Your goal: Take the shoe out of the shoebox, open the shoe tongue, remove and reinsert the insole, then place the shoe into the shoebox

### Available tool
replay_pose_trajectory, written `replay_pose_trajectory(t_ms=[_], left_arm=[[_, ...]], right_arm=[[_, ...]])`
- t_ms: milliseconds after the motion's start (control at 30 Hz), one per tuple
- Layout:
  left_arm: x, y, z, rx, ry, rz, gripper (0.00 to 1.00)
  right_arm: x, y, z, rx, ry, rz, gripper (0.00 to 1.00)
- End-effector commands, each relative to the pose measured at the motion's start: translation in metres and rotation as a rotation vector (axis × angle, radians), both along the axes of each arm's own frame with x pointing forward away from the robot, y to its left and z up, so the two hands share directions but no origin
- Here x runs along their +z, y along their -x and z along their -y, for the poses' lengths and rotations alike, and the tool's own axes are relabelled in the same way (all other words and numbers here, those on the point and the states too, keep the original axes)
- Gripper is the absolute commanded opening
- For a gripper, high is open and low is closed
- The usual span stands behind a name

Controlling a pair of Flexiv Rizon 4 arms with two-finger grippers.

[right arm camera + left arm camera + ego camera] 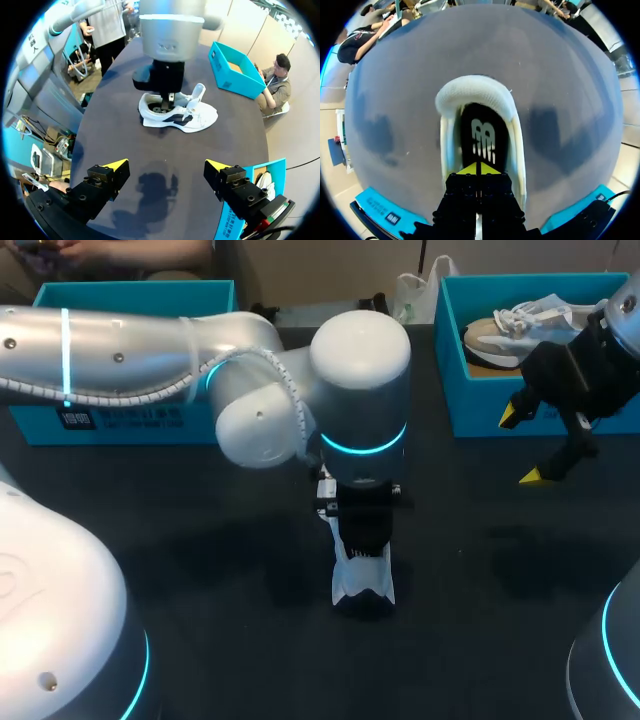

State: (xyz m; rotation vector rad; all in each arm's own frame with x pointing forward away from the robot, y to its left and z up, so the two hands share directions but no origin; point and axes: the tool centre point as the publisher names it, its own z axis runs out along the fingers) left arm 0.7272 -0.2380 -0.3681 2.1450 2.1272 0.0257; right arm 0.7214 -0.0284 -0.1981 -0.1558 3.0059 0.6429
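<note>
At mid-table my left gripper stands in the white sneaker, fingers pressed together on its black insole, perhaps pinching it, while my right gripper hangs wide open on the near side of the far-right teal shoebox.

Left arm first: a thick, glossy silver-white tube with a thin cyan light band around it and small dark screws dotting the shell. A white spiral cable hose runs along its underside. The rounded white wrist housing carries its own glowing cyan ring. The left jaws are blocky matte black with round bolt heads and end in bright yellow wedges. The right arm is grey at the wrist, and the right jaws are black, yellow-pointed and studded with screw holes. Rounded base shells sit nearest the camera, rimmed in cyan.
</note>
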Motion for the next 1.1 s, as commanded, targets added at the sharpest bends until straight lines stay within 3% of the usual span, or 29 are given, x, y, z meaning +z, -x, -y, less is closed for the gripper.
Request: replay_pose_trajectory(t_ms=[33,267,433,467,500,533,567,600,1100], left_arm=[[0.011,0.004,-0.009,0.001,0.012,0.102,0.0],[0.019,-0.009,-0.011,0.009,0.029,0.244,0.0],[0.02,-0.013,-0.013,0.027,0.003,0.247,0.01],[0.02,-0.013,-0.013,0.028,0.003,0.246,0.18],[0.019,-0.014,-0.014,0.029,0.0,0.248,0.42],[0.019,-0.014,-0.014,0.038,-0.003,0.241,0.8],[0.019,-0.015,-0.015,0.04,-0.005,0.237,0.96],[0.019,-0.015,-0.015,0.042,-0.003,0.232,1.0],[0.023,-0.018,-0.018,0.036,-0.03,0.19,1.0]], right_arm=[[-0.001,-0.001,-0.001,0.0,0.002,-0.001,1.0],[-0.001,-0.001,-0.001,0.0,0.002,-0.001,1.0],[-0.001,-0.001,-0.001,0.0,0.002,-0.001,1.0],[-0.001,-0.001,-0.001,0.0,0.002,-0.001,1.0],[-0.001,-0.001,-0.001,0.0,0.002,-0.001,1.0],[-0.001,-0.001,-0.001,0.0,0.002,-0.001,1.0],[-0.001,-0.001,-0.001,0.0,0.002,-0.001,1.0],[-0.001,-0.001,-0.001,0.0,0.002,-0.001,1.0],[-0.001,-0.001,-0.001,0.0,0.002,-0.001,1.0]])
